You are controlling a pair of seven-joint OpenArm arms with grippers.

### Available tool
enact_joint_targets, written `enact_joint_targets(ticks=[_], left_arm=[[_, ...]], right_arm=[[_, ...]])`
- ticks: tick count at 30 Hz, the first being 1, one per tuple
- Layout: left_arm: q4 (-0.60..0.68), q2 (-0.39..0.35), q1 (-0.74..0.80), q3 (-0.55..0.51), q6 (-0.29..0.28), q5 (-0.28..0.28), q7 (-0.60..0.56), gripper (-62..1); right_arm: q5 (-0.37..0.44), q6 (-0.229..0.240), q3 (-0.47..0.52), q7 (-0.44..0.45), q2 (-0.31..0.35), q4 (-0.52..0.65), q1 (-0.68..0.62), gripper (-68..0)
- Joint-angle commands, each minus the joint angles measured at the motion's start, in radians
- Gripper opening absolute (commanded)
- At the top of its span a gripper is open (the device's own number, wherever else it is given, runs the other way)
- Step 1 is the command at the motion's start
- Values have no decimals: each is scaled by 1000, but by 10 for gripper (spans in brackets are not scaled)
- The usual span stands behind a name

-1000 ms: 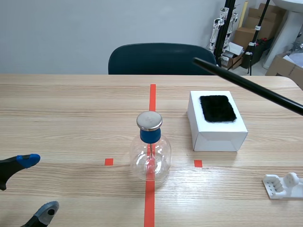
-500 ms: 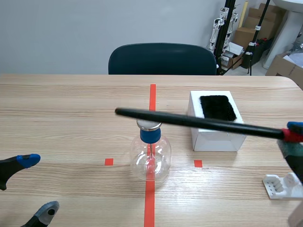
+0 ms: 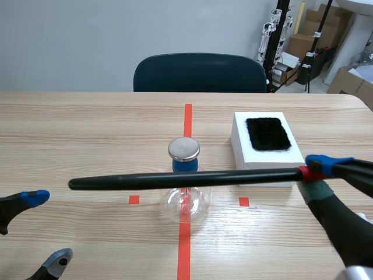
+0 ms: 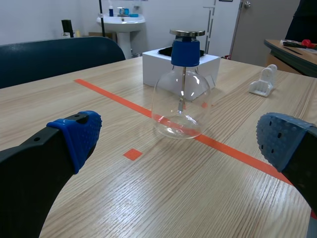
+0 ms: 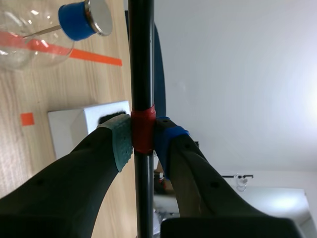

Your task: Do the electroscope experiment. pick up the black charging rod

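1 black rod (image 3: 175,179) sits clamped in right claw (image 5: 143,141).

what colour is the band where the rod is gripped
Red band on the black rod, in the right gripper; clearest in the right wrist view.

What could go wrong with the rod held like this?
The rod reaches well past the flask; a careless swing could tip the flask or strike its metal cap. The right jaws hold it only at the red band near one end, so the long free length might twist in the grip.
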Motion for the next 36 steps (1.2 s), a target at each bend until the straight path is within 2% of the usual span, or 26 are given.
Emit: enact_joint_targets(ticks=[1,10,19,36], left_arm=[[5,-11,-3,-7,5,-13,-14,14],[5,-11,-3,-7,5,-13,-14,14],[5,-11,-3,-7,5,-13,-14,14],[5,-11,-3,-7,5,-13,-14,14]], right_arm=[[9,-15,-19,4,6,7,22,-676],[1,-15,-91,2,5,7,85,-676],[1,-14,-98,-29,5,7,92,-676],[2,-14,-98,-34,5,7,92,-676]])
